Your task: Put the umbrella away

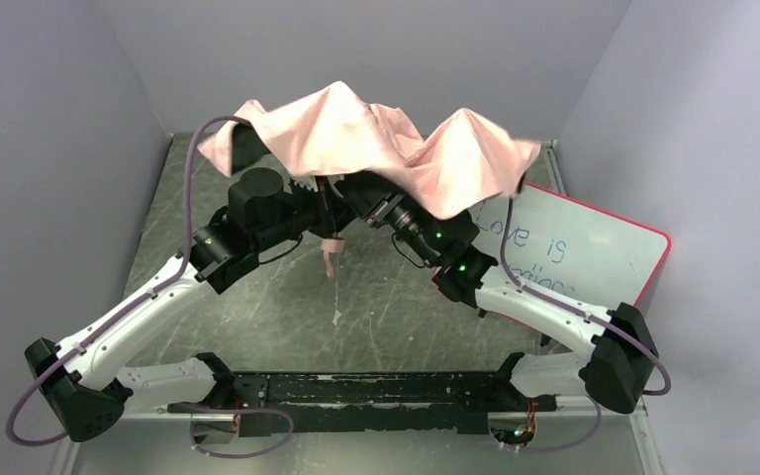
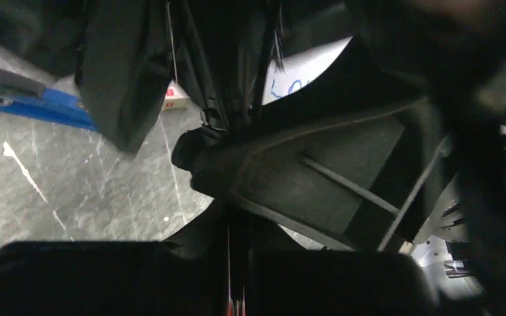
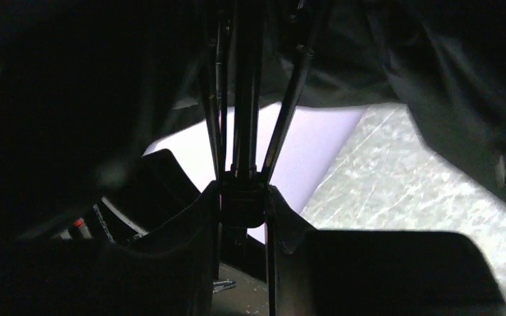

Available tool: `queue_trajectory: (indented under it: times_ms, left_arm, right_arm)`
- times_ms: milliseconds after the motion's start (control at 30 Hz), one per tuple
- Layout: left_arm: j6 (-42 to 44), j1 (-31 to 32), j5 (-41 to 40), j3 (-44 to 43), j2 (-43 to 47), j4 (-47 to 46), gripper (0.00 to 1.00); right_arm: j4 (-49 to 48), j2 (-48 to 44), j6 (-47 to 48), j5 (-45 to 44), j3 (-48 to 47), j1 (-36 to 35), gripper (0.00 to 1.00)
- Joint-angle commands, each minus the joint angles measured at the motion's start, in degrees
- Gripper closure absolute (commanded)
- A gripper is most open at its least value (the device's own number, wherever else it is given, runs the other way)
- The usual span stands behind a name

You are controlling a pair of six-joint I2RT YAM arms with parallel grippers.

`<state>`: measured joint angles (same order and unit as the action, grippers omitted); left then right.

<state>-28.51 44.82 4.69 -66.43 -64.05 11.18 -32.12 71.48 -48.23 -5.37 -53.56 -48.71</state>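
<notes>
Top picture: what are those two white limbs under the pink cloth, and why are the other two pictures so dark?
The white limbs are two robot arms bolted at the table's near edge, filmed from above. The pink cloth is an umbrella draped over their ends. The dark pictures come from cameras on each wrist, looking under its black lining. In the right wrist's view the right claw pinches the hub where the ribs meet. The left claw reaches in too; its grip is hidden. A blue stapler and a whiteboard sit nearby.
</notes>
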Motion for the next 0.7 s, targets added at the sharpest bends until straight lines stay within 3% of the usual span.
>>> queue_trajectory:
  times_ms: [0,333,500,667]
  left_arm:
    - [0.6,-0.8,-3.9,-5.0,0.4,-9.0,0.95]
    - [0.9,-0.8,-3.6,-1.8,3.2,-5.2,0.95]
    - [3.6,-0.8,-7.8,-2.0,6.7,3.0,0.95]
    - [5.9,-0.8,-13.9,-7.9,8.5,18.4,0.95]
  right_arm:
    - [0.3,-0.7,-0.6,0.9,3.9,-1.6,1.0]
    - [1.6,0.5,2.2,-0.9,-2.2,-1.2,1.0]
    - [0.8,3.0,2.1,2.8,-4.8,-1.2,1.0]
    - [0.3,7.5,-0.8,5.1,-7.0,-4.4,1.0]
